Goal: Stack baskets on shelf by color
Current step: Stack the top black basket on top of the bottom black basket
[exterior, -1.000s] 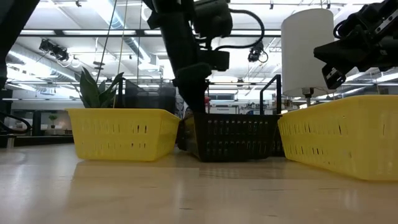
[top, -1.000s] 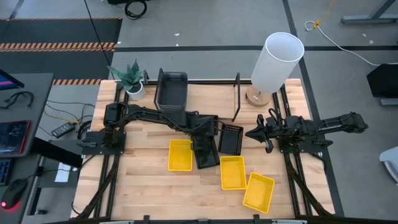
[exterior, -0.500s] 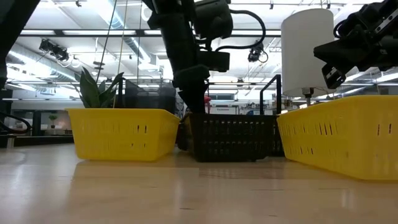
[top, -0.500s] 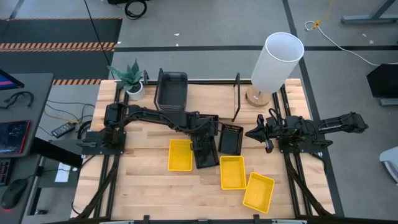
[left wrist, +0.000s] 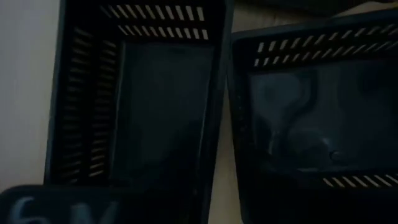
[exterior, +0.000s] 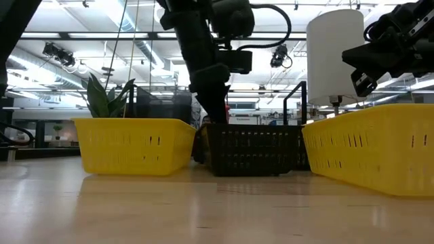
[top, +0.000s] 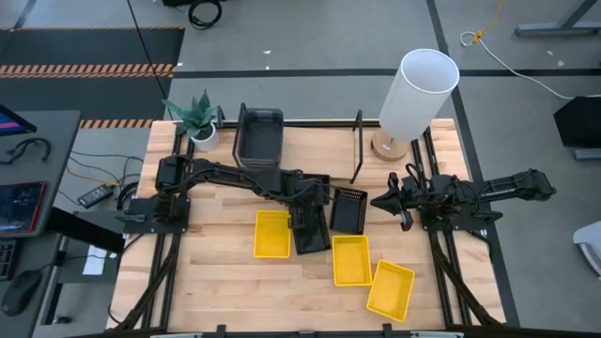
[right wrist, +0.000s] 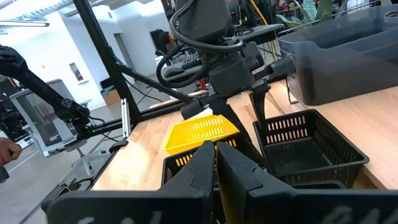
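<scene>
My left gripper point(top: 309, 201) point(exterior: 218, 116) stands open over the far end of a black perforated basket point(top: 312, 233) point(exterior: 254, 149) that rests flat on the table. Its fingers show spread in the right wrist view point(right wrist: 229, 109). A second black basket point(top: 347, 208) point(right wrist: 305, 143) lies beside it. Three yellow baskets point(top: 272, 233) point(top: 351, 259) point(top: 391, 288) lie nearer the near edge. A dark grey basket point(top: 258, 136) sits on the shelf point(top: 319, 124) at the far edge. My right gripper point(top: 377, 201) point(right wrist: 216, 163) waits shut above the table's right side. My left gripper comes from above with its fingers pointing down at the far rim point(exterior: 213, 125) of the black basket. I cannot tell whether a finger touches that rim. The basket lies level on the table.
A white lamp point(top: 418, 92) stands at the far right corner and a potted plant point(top: 197, 117) at the far left. The shelf's black upright loops point(top: 358, 145) rise beside the grey basket. Bare wood point(top: 211, 272) shows at the near left.
In the low view the black basket under my left gripper was level a second ago, and it still sits level on the table. My left gripper has kept its height above its rim.
</scene>
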Controlling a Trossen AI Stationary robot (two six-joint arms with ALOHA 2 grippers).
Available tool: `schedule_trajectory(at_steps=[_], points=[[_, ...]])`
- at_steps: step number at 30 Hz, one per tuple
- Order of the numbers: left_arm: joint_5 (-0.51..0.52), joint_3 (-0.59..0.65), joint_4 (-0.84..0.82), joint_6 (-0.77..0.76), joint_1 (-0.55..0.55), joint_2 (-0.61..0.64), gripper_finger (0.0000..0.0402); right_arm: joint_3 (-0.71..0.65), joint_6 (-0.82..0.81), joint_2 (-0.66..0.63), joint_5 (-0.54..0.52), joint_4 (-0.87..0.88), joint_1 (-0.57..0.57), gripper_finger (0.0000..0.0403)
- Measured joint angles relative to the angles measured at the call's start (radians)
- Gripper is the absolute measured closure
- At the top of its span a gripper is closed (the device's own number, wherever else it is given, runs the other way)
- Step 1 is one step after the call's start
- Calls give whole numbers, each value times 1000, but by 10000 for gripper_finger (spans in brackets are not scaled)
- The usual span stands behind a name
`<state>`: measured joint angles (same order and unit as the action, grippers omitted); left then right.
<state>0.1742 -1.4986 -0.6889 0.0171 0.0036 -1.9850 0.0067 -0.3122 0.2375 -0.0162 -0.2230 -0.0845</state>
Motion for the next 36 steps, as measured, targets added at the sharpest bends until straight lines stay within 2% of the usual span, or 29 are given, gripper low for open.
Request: schedule_trajectory(at_steps=[8,22,27,36], points=[[42,1,6,15,5,-31,281,0,0,0,0,0,0,378],[47,0,6,-6,11,-39,281,0,0,0,1,-16,0,378],[87,0,14,-14,14,-39,281,0,0,0,1,-16,0,378],[47,0,21,-12,19,-39,281,0,0,0,1,-16,0,378]])
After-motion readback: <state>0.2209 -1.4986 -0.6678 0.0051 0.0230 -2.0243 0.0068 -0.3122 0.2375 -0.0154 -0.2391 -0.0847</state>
